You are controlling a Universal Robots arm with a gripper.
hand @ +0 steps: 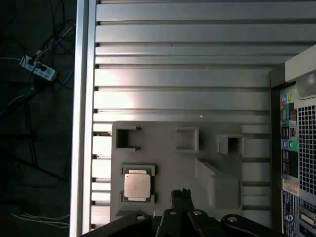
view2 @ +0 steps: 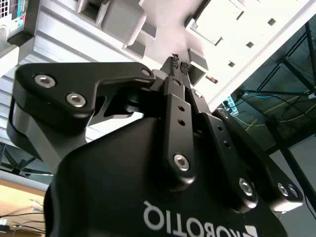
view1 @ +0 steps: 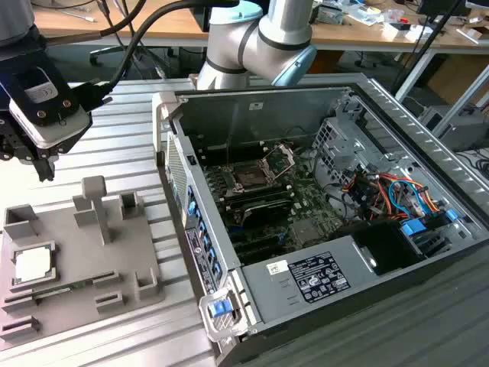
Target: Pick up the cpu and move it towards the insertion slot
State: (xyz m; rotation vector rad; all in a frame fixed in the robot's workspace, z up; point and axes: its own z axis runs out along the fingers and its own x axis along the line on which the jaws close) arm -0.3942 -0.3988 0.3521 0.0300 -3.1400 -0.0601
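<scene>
Gripper (hand: 181,191), black two-finger type, hovers over grey plastic tray (hand: 163,163), fingers pressed together, nothing held. Small square silvery cpu (hand: 137,185) sits in tray recess, near fingertips, not touching. Grey upright posts (view1: 95,202) stand near cpu. Insertion slot, metal-framed square socket (view1: 248,180), lies well apart inside open computer case (view1: 306,279), case wall between.

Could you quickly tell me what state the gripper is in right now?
Gripper: closed, holding nothing; the cpu lies in the grey tray.

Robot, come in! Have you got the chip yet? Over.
Gripper shut, holding nothing, above the grey tray. Cpu lies in its tray pocket, not picked up. Nothing lies on it.
</scene>
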